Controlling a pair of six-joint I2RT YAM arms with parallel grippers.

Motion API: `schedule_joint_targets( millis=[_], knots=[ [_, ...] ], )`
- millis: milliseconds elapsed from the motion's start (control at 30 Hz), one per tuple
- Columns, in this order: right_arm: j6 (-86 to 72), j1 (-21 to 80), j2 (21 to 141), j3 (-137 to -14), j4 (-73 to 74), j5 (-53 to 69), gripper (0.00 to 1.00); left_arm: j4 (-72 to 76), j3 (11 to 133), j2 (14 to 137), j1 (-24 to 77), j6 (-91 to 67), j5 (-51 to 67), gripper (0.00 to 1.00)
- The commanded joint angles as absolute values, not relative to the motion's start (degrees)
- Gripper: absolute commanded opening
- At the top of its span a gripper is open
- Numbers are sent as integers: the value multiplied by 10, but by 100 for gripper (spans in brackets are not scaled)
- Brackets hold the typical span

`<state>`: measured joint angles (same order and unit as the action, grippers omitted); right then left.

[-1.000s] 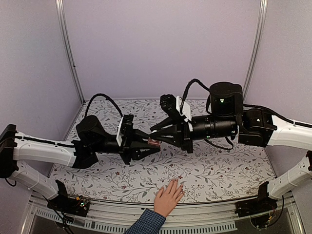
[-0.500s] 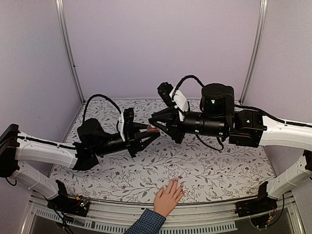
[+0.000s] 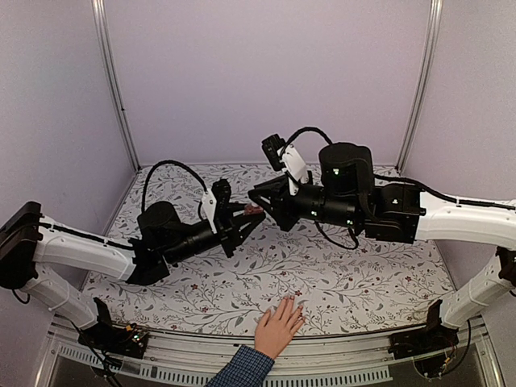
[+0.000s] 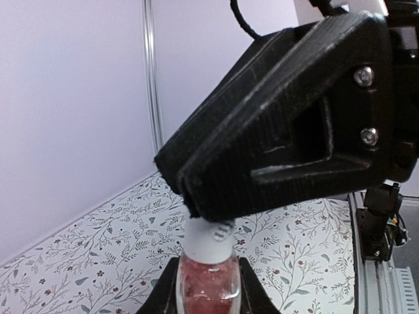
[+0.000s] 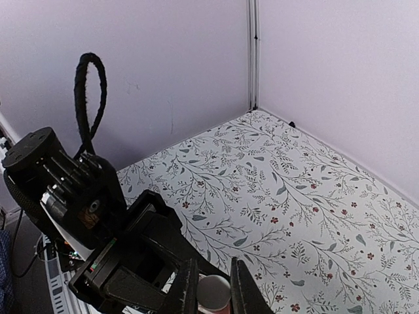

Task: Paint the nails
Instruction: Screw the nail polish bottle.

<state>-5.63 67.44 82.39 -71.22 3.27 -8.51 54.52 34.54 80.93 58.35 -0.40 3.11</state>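
Observation:
A light-skinned hand with a blue checked cuff lies palm down at the table's near edge; its nails are too small to make out. My left gripper is shut on a small pink bottle and holds it above the table. My right gripper is shut on the bottle's white cap, which also shows between its fingers in the right wrist view. The two grippers meet above the middle of the table, well behind the hand.
The table has a floral cover. Pale walls close it in at the back and sides, with metal posts at the corners. A rail runs along the near edge.
Both grippers have come down a little and moved towards the back wall with the bottle between them; the right gripper has stayed closed over the cap. The hand has not moved.

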Motion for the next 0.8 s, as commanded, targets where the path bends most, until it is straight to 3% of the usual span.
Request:
schedule_joint_targets(
  millis=[0, 133, 300, 467, 567, 767],
  knots=[
    [-77, 682, 838, -697, 99, -73, 7, 619, 374, 804, 577, -1, -42, 0],
    [-71, 681, 821, -688, 89, -75, 26, 609, 371, 802, 576, -3, -42, 0],
    [-61, 682, 802, -680, 79, -83, 33, 595, 374, 802, 576, -4, -31, 0],
    [-47, 681, 780, -664, 65, -71, 52, 586, 376, 801, 576, -3, -6, 0],
    [-31, 680, 764, -648, 56, -57, 68, 574, 375, 791, 572, -8, 57, 0],
    [39, 680, 695, -613, 48, 50, 79, 551, 382, 777, 551, -34, 327, 0]
  ],
)
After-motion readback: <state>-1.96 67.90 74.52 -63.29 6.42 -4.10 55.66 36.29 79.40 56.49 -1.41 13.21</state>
